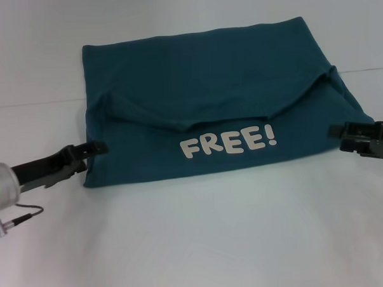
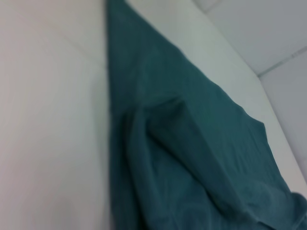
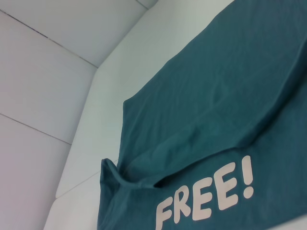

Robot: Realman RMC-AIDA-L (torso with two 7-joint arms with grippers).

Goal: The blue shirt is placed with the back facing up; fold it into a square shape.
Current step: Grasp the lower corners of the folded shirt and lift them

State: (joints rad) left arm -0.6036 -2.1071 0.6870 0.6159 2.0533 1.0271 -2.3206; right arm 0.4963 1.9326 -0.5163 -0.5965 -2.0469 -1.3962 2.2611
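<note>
L hand (image 1: 96,147) low at shirt's left edge, tips touching the cloth; can't tell if open or closed. R hand (image 1: 343,132) at the right edge, tips on the fabric; grip also unclear. Blue shirt (image 1: 208,85) lies on white desk (image 1: 196,245), folded w/ near part turned up, white "FREE!" lettering (image 1: 228,142) showing, curved fold line across the middle.

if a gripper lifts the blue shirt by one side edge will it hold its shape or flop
Probably flop: the blue shirt is soft cloth, already creased and sagging along its folded flap. It looks light, so a lift should be easy, but the layers may slide apart. The left gripper and right gripper sit at opposite edges.
</note>
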